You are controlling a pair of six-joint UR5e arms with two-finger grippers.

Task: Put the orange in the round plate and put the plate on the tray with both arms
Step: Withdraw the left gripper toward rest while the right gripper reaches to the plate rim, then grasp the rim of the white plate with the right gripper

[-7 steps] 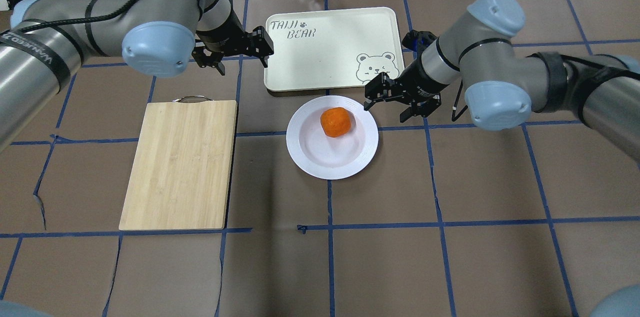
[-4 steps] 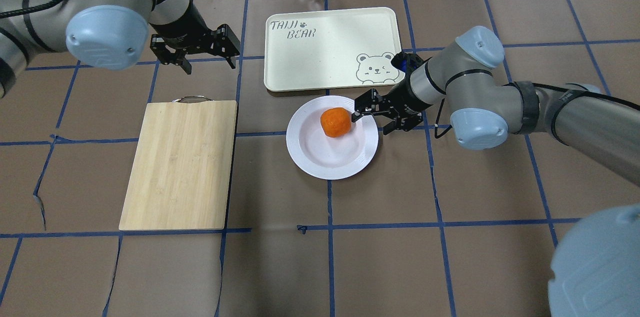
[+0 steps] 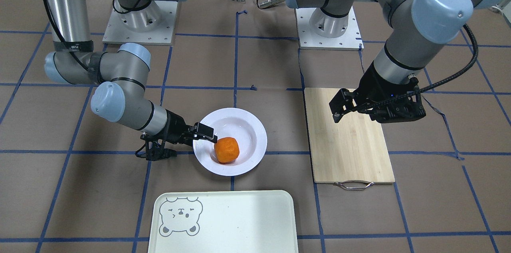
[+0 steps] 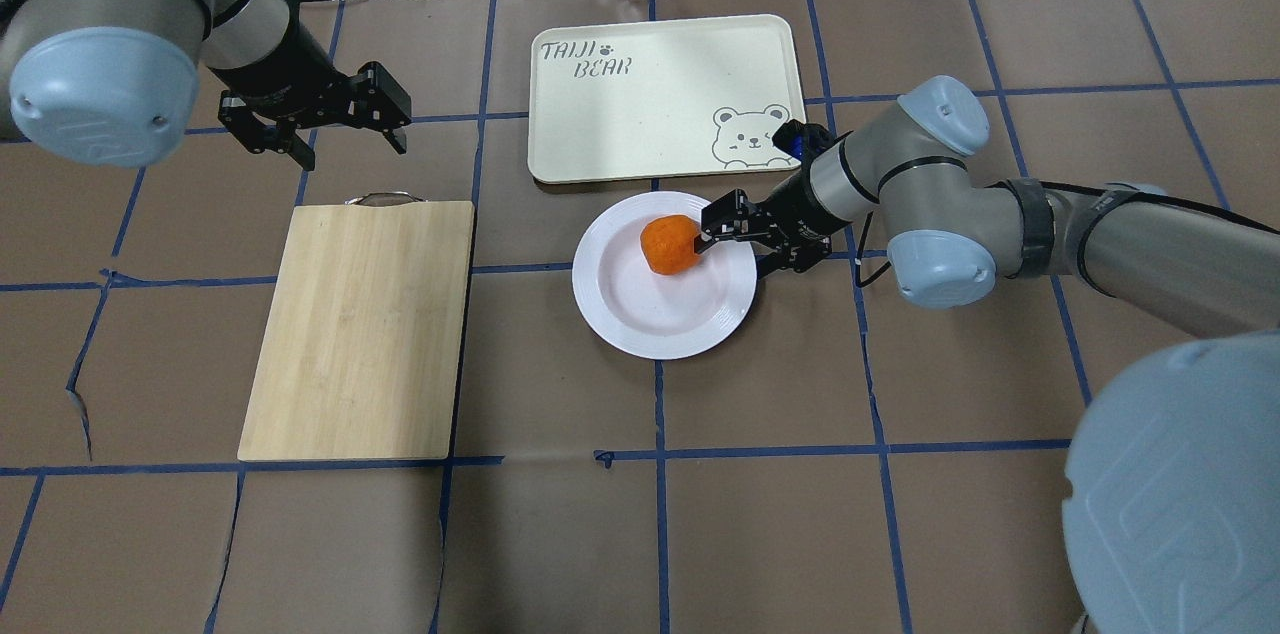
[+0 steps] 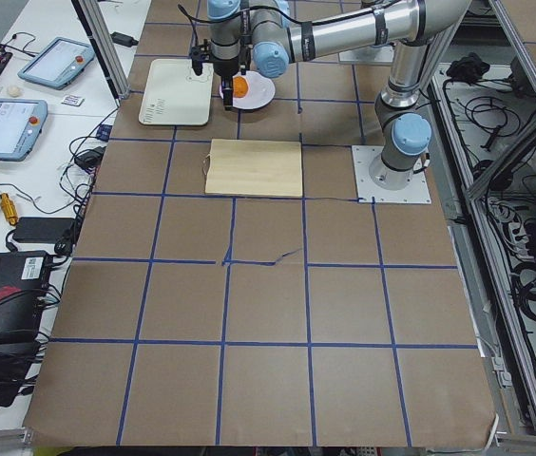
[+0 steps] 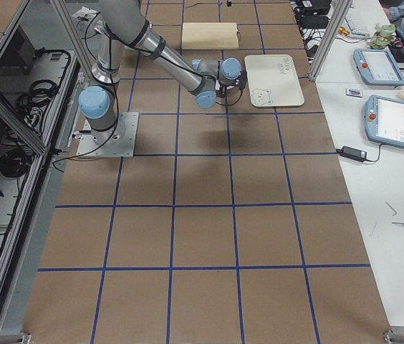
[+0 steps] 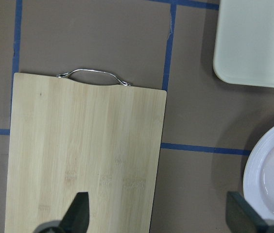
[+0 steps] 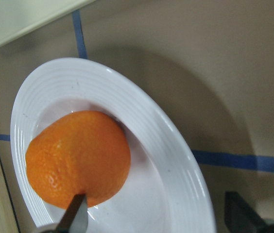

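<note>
The orange (image 4: 670, 244) lies in the round plate (image 4: 640, 339), on the side nearest the tray (image 4: 660, 94). That tray stands just beyond the plate. My right gripper (image 4: 735, 254) is open and low, straddling the plate's right rim. In the right wrist view one fingertip (image 8: 76, 216) sits inside the plate beside the orange (image 8: 78, 155), and the other is outside the rim over the table. My left gripper (image 4: 350, 146) is open with nothing in it, hovering left of the tray, over the cutting board's handle end.
A light wooden cutting board (image 4: 360, 329) with a metal handle lies left of the plate. Brown paper with blue tape lines covers the table. Cables and boxes sit past the far edge. The bear face (image 3: 179, 217) marks the tray corner nearest the right arm.
My left gripper has swung left, away from the tray's edge. My right gripper has dropped and slid left, from beside the plate to straddling its rim.
</note>
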